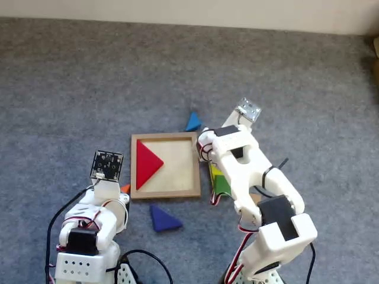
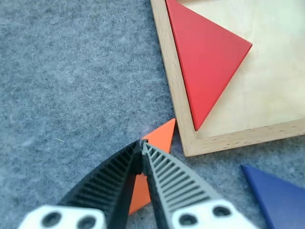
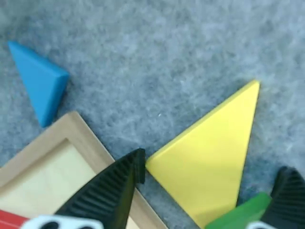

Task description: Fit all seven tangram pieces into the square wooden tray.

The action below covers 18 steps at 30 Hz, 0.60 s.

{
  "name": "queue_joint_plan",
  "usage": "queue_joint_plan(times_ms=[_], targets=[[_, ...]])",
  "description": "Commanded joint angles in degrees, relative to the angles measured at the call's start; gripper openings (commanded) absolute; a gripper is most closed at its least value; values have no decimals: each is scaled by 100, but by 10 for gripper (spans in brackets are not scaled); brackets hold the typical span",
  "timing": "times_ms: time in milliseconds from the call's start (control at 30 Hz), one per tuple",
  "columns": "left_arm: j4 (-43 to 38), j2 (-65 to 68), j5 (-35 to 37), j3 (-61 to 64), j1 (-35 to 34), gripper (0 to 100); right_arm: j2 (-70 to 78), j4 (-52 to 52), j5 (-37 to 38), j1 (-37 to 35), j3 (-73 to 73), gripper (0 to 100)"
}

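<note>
The square wooden tray (image 1: 135, 168) lies mid-table with a red triangle (image 1: 147, 163) inside along one wall. In the left wrist view my left gripper (image 2: 142, 144) is shut, its tips just above a small orange parallelogram (image 2: 161, 135) that lies on the carpet against the tray's corner (image 2: 188, 143); nothing shows between the fingers. My right gripper (image 3: 209, 179) is open and straddles a yellow triangle (image 3: 209, 157) lying beside the tray's rim (image 3: 78, 136). A green piece (image 3: 238, 215) touches the yellow one.
A light blue triangle (image 1: 192, 122) lies past the tray's far edge. A dark blue triangle (image 1: 164, 219) sits on the carpet near the tray's front edge, between the arms. The right arm (image 1: 249, 171) covers the yellow and green pieces (image 1: 221, 184) from above.
</note>
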Motion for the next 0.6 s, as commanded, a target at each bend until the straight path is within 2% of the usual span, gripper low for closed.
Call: queue_joint_plan(times_ms=[0,167,567], targets=[[26,4,53,119,-22,9,92,-101,-35,119,-338,397],[26,4,53,119,-22,9,576,-66,-9,119,-549,397],[26,4,53,119,-22,9,593,207,-9,136,-778,397]])
